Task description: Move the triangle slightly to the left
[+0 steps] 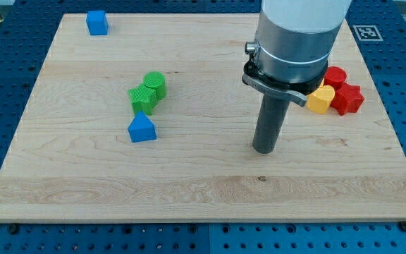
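A blue triangle block (142, 129) lies on the wooden board (189, 190), left of the middle. My tip (263, 150) rests on the board well to the view's right of the triangle, with a wide gap between them. Just above the triangle sit a green star block (142, 99) and a green cylinder (155, 85), touching each other.
A blue cube-like block (96, 22) sits near the board's top left corner. At the view's right, partly behind the arm, a yellow heart block (321, 99), a red star block (347, 99) and a red cylinder (335, 76) cluster together.
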### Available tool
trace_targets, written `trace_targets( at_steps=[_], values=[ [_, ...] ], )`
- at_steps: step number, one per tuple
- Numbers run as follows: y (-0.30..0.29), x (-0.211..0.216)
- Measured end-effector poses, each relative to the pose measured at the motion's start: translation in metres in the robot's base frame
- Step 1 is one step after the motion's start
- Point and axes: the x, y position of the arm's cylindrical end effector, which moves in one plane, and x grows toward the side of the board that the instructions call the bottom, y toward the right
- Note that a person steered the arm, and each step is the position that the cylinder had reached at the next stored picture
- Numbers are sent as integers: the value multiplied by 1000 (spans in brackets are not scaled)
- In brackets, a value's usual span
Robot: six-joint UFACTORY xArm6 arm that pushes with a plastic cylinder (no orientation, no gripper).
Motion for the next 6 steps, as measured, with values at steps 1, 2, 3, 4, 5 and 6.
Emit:
trace_targets(
  at_steps=[1, 2, 3, 4, 5, 6],
  values=[
    [-52, -2],
    [-110, -28],
    [-158, -20],
    [-191, -25],
    [-213, -32],
    [-227, -30]
  ],
)
